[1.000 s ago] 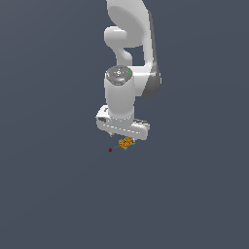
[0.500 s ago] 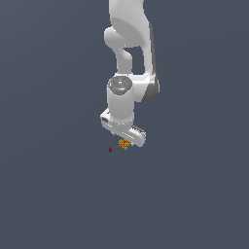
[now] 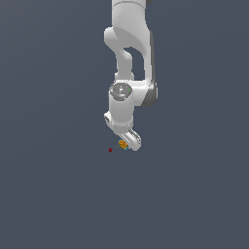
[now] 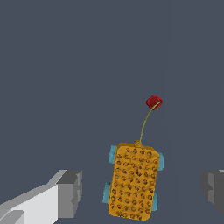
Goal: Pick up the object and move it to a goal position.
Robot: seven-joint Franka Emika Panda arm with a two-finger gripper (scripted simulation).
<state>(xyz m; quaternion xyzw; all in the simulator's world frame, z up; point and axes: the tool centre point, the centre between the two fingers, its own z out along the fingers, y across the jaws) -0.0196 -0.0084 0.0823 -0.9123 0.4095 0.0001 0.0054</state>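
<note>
The object (image 4: 134, 179) is an orange-yellow speckled oblong block with cyan bits at its edges. In the wrist view it lies between my two grey fingertips (image 4: 70, 192), with a gap on each side. A thin line runs from it to a dark red dot (image 4: 154, 102). In the exterior view the object (image 3: 123, 144) sits just under the white gripper (image 3: 127, 142), with the red dot (image 3: 110, 150) a little to the exterior view's left. The gripper is open and touches nothing.
The white arm (image 3: 129, 58) hangs down from above onto a plain dark grey floor (image 3: 58, 194).
The hand has turned about its vertical axis, from broadside to nearly end-on in the exterior view. The object and the red dot have stayed put.
</note>
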